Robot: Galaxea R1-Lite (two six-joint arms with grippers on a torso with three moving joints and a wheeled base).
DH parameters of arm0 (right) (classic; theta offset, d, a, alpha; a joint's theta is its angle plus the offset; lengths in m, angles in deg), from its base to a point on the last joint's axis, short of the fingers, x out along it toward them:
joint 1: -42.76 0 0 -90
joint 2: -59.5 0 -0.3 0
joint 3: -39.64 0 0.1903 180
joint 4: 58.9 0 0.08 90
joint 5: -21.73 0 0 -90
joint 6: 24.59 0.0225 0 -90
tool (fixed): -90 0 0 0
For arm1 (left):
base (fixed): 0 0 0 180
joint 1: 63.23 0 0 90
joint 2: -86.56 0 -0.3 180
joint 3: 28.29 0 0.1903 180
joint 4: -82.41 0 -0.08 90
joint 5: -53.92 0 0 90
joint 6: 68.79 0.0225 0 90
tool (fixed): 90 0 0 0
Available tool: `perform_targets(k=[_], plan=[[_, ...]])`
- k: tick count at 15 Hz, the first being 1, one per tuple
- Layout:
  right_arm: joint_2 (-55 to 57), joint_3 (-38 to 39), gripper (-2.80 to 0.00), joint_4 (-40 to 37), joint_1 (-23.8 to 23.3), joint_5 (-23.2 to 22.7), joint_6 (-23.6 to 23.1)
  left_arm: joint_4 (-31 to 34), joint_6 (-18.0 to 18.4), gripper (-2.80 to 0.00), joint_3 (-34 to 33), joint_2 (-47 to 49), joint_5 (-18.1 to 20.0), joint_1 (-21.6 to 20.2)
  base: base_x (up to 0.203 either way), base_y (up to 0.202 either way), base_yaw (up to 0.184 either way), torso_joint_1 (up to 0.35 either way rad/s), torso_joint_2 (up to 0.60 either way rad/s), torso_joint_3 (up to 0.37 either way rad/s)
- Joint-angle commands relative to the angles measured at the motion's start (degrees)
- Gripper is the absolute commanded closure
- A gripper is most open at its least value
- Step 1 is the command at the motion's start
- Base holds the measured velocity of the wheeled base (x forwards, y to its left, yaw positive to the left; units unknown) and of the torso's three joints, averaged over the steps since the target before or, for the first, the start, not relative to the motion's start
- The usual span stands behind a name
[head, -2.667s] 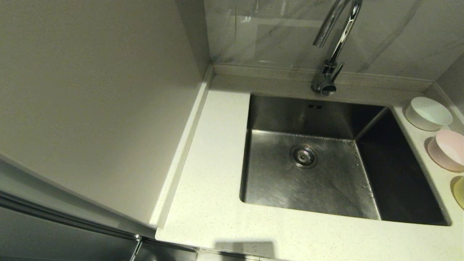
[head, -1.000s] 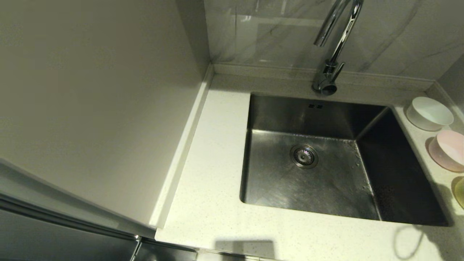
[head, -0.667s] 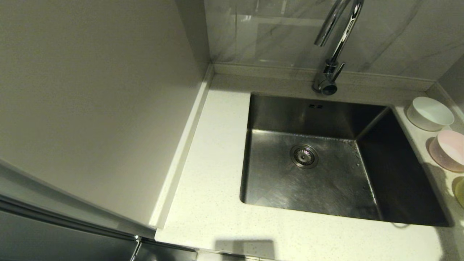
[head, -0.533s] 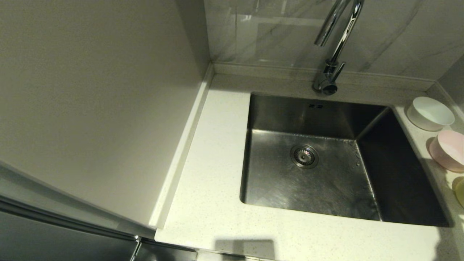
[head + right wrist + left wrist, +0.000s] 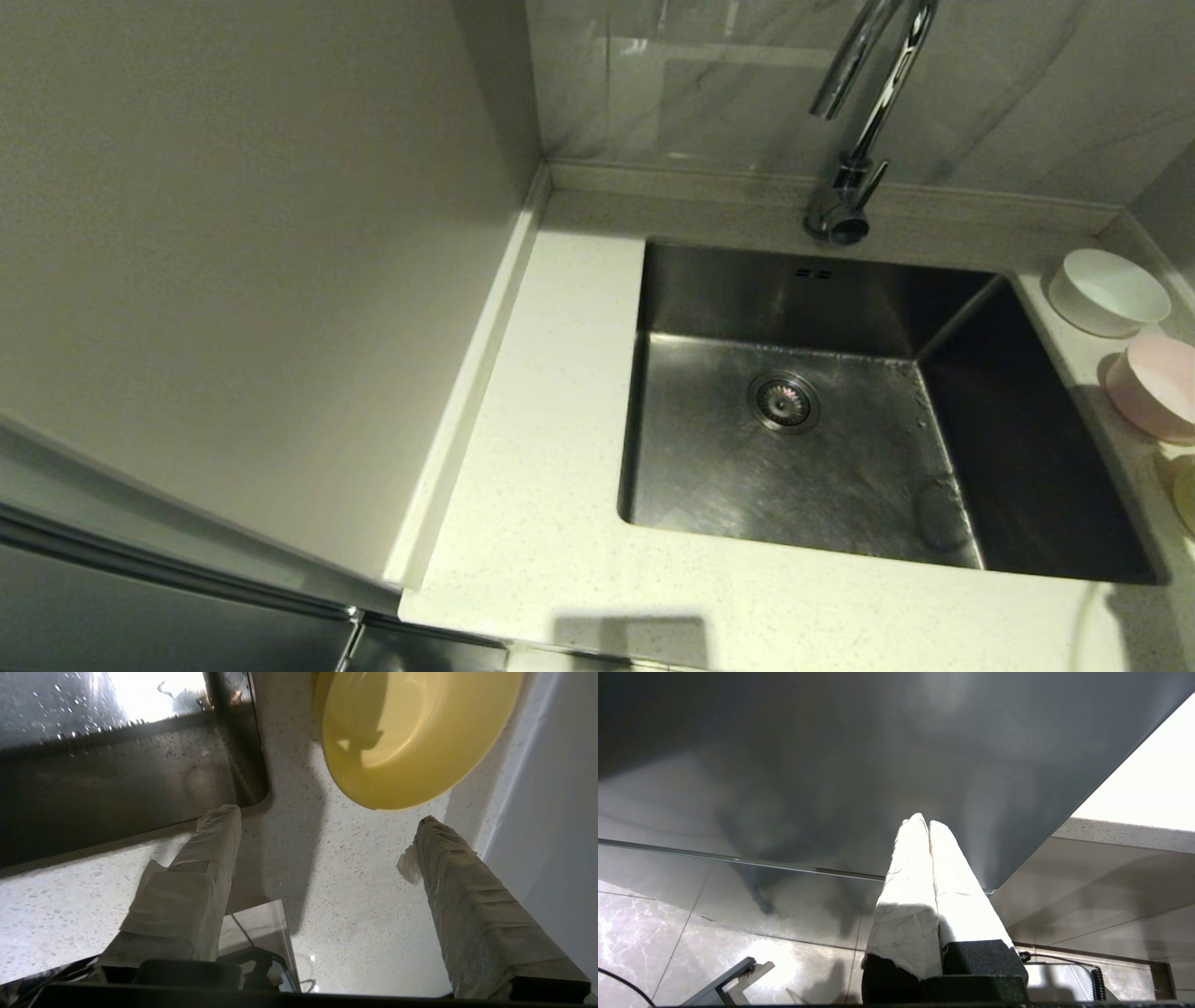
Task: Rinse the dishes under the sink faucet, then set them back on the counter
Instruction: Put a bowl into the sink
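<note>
Three dishes stand in a row on the counter [image 5: 541, 467] to the right of the sink [image 5: 709, 476]: a white bowl [image 5: 1108, 292] farthest back, a pink bowl [image 5: 1158, 387], and a yellow-green bowl [image 5: 1187, 495] cut off by the frame's edge. The chrome faucet [image 5: 864, 140] rises behind the sink. Neither arm shows in the head view. In the right wrist view my right gripper [image 5: 327, 815] is open over the counter [image 5: 355, 882], just short of the yellow-green bowl [image 5: 411, 732], with nothing between its fingers. My left gripper [image 5: 922, 820] is shut and empty, parked low in front of a dark cabinet panel.
A side wall [image 5: 551, 812] runs close along the right finger, beside the bowl. The sink's front right corner [image 5: 247, 788] lies by the other finger. A tall grey panel [image 5: 233, 280] borders the counter on the left. Water drops speckle the sink floor.
The bowls have not moved. Shadows at the counter's front right corner have shifted, and a round shadow now lies on the sink floor near its front right.
</note>
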Motion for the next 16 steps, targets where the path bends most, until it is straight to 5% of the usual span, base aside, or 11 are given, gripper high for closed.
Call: perform_targets(k=[1, 13, 14, 15, 16], plan=[[3.29, 0.35, -2.80, 0.25, -0.67, 0.03, -0.02, -0.02, -0.03, 0.00, 0.00, -0.09, -0.04, -0.02, 0.000, 0.000, 0.000, 0.000, 0.00, 0.000], [12.52, 0.67, -2.80, 10.33, -3.13, 0.18, -0.46, -0.02, -0.03, 0.00, 0.00, -0.09, -0.04, -0.02, 0.000, 0.000, 0.000, 0.000, 0.00, 0.000], [12.75, 0.65, -2.64, 10.38, -3.32, 0.18, -0.51, -0.02, -0.03, 0.00, 0.00, -0.09, -0.04, -0.02, 0.000, 0.000, 0.000, 0.000, 0.00, 0.000], [12.87, 0.56, 0.00, 10.38, -3.53, 0.18, -0.55, -0.02, -0.03, 0.00, 0.00, -0.09, -0.04, -0.02, 0.000, 0.000, 0.000, 0.000, 0.00, 0.000], [12.95, 0.56, 0.00, 10.42, -3.62, 0.18, -0.55, -0.02, -0.03, 0.00, 0.00, -0.09, -0.04, -0.02, 0.000, 0.000, 0.000, 0.000, 0.00, 0.000]])
